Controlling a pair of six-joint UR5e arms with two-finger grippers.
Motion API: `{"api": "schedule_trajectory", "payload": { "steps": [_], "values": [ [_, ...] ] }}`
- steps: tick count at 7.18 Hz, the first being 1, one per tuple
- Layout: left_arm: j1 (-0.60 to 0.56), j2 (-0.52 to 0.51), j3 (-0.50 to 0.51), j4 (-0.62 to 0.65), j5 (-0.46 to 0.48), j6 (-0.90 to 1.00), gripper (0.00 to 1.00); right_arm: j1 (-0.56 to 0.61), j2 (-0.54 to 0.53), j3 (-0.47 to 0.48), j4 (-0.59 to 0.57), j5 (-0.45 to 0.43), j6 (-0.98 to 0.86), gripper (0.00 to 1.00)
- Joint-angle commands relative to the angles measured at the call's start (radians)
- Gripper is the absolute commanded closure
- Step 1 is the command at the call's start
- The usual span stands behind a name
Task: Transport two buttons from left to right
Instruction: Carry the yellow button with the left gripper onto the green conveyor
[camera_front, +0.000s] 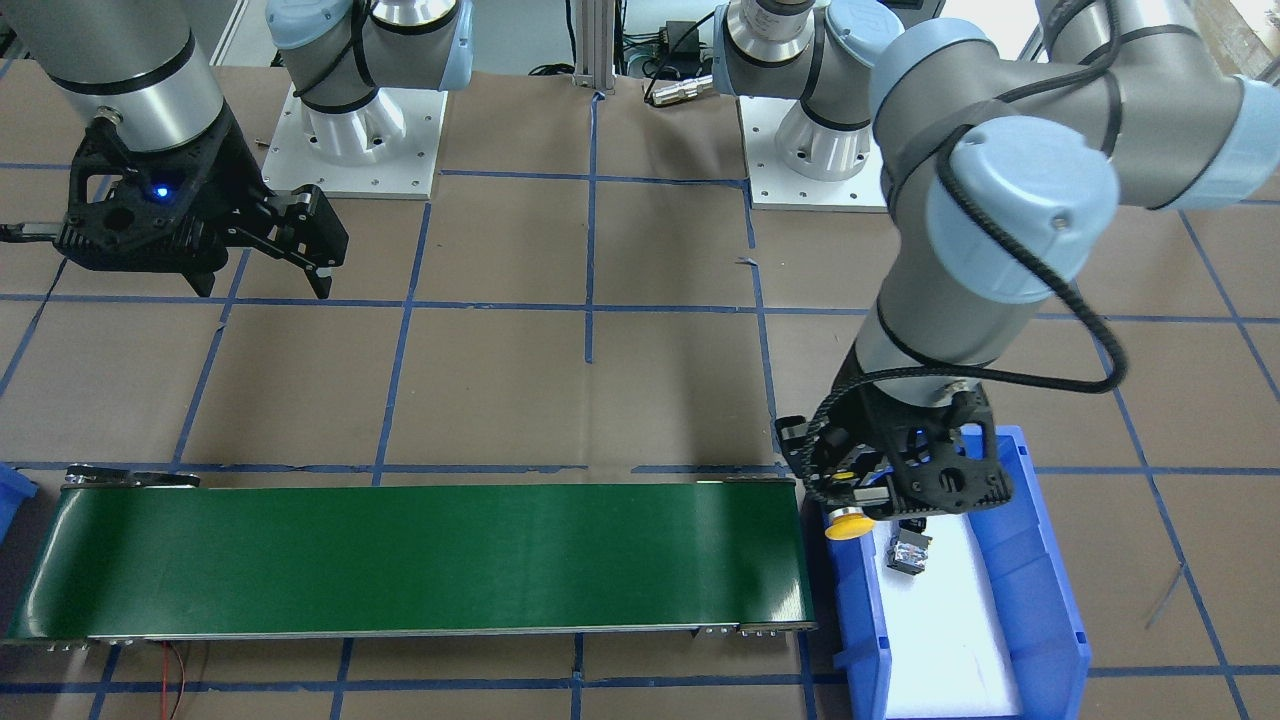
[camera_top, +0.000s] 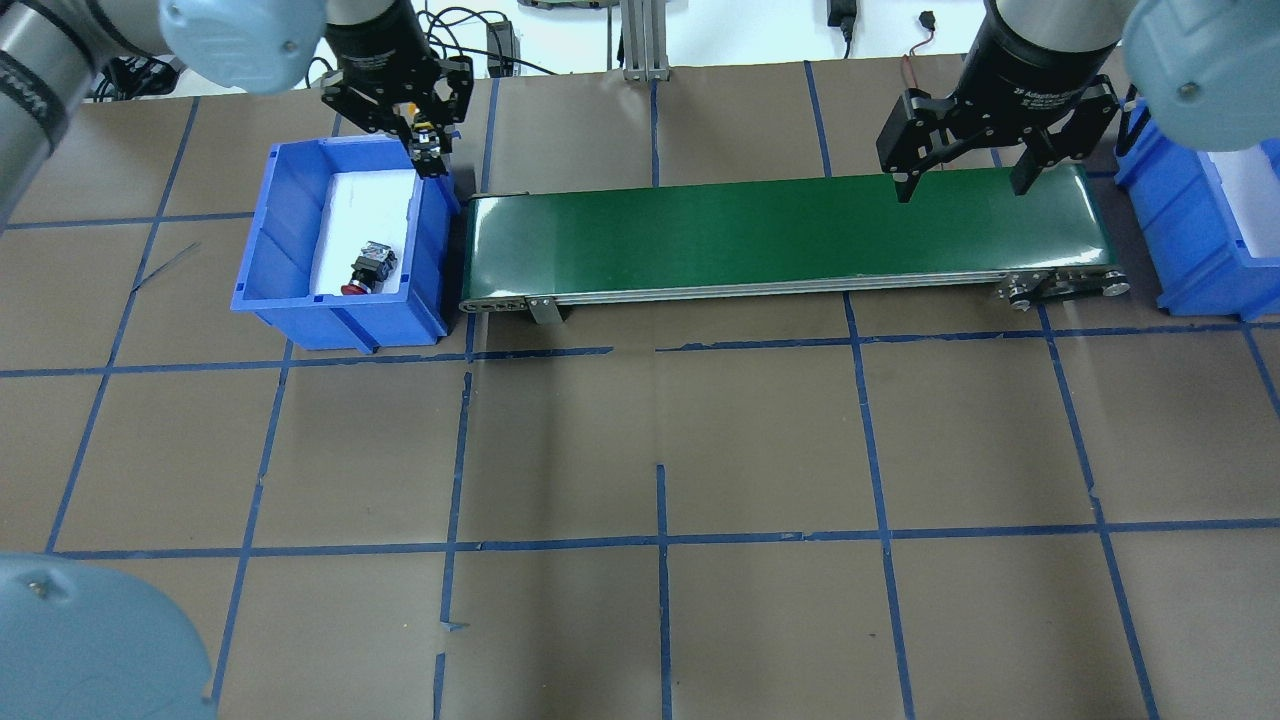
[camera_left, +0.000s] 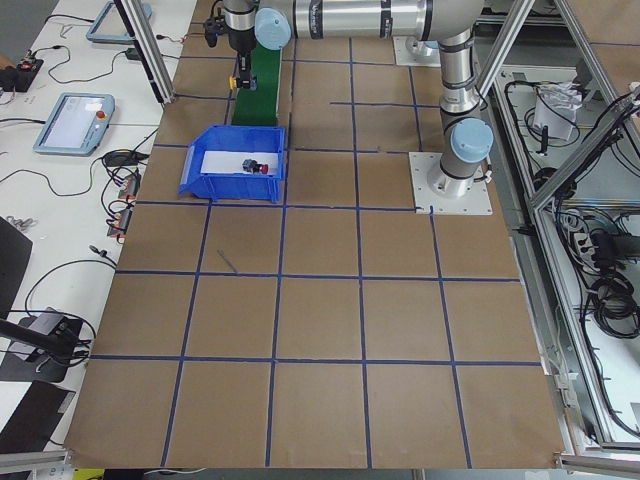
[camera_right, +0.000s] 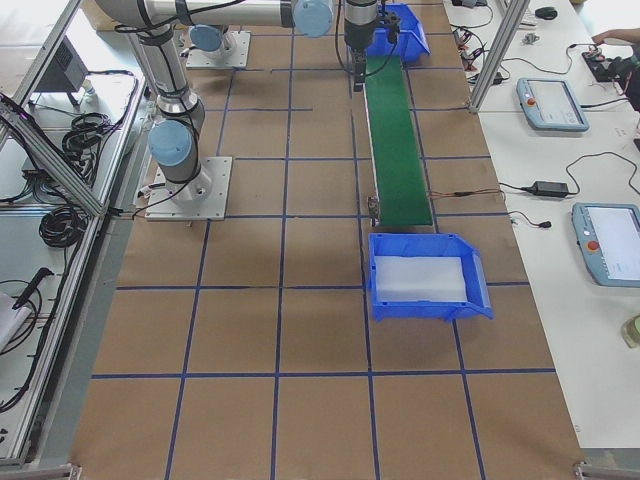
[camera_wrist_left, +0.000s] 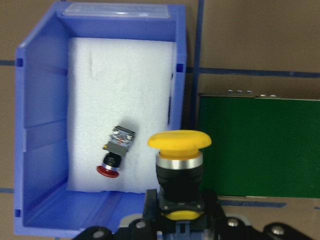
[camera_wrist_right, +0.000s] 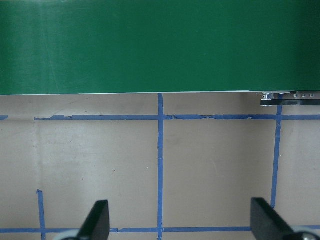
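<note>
Pinching yellow button (camera_wrist_left: 179, 141), left tool (camera_wrist_left: 180, 201); right tool (camera_wrist_right: 182, 218) spread wide.

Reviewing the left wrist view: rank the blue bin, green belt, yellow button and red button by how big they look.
1. blue bin
2. green belt, cut off at the frame edge
3. yellow button
4. red button
Yellow over red is unsure: the yellow one is much nearer the camera, so they may be alike.

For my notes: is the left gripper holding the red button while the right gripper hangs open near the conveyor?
Not quite: the left gripper holds the yellow button, per the left wrist view; the right gripper hangs open near the conveyor.
</note>
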Motion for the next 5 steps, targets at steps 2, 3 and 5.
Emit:
{"api": "schedule_trajectory", "payload": {
  "steps": [2,3,5],
  "values": [
    [-0.041,-0.127,-0.012,0.129,0.001,-0.086,0.94,0.000,0.000,0.000,0.000,0.000,0.000,0.00],
    [-0.041,-0.143,-0.015,0.129,-0.006,-0.088,0.94,0.000,0.000,0.000,0.000,0.000,0.000,0.00],
    [-0.042,-0.180,-0.018,0.129,-0.005,-0.093,0.94,0.000,0.000,0.002,0.000,0.000,0.000,0.00]
  ]
}}
